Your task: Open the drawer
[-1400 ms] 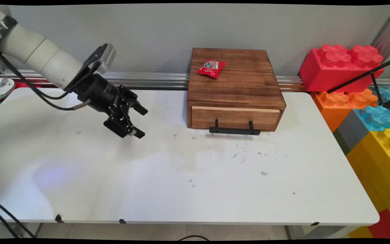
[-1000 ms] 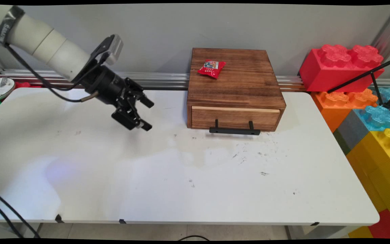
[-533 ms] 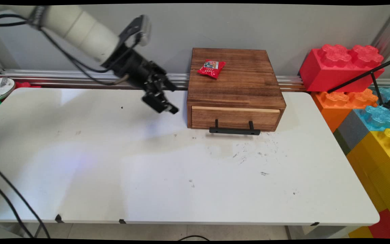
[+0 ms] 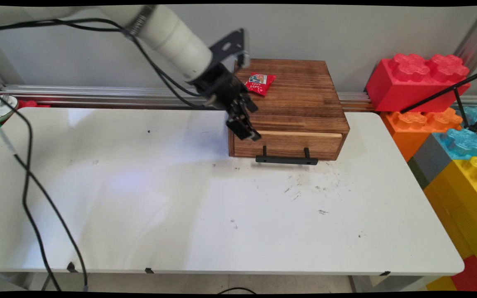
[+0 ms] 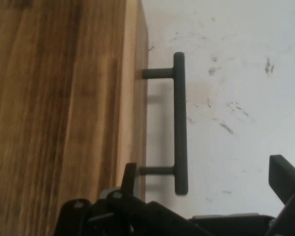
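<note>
The black two-finger gripper (image 4: 250, 124), fingers spread and holding nothing, hangs over the dark wooden drawer box's (image 4: 300, 99) front-left corner at the table's far edge — black bar handle (image 5: 180, 123) just below.

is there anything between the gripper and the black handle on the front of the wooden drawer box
Nothing visible. The open gripper hangs over the front left corner of the wooden box, and the hand view shows bare table around the black handle. The red snack packet lies farther back on the box top.
</note>
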`<action>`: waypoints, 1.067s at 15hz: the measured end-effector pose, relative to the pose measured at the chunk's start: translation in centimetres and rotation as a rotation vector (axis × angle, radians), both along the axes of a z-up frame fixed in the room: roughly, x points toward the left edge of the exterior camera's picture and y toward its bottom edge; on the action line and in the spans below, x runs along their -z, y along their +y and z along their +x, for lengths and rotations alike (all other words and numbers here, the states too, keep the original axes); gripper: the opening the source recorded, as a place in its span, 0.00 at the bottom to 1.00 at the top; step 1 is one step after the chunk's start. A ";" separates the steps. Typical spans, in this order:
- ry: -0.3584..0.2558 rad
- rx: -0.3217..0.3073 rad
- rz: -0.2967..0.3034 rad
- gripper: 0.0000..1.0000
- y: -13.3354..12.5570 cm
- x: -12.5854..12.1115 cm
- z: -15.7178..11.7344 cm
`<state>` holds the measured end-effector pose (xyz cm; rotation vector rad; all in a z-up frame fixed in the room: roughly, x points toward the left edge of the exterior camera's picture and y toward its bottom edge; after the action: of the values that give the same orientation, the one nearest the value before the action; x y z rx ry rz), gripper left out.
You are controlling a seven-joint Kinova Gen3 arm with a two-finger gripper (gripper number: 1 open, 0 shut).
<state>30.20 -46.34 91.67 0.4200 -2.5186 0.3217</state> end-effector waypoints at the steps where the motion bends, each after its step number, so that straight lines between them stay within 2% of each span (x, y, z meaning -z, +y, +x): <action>1: -0.012 0.017 0.005 1.00 -0.4 0.7 -1.0; 8: -0.077 0.098 0.030 1.00 -2.1 5.2 -5.4; 16: -0.125 0.128 0.029 1.00 -3.7 10.4 -8.1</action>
<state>22.14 -50.03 81.26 0.2549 -2.6602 0.2701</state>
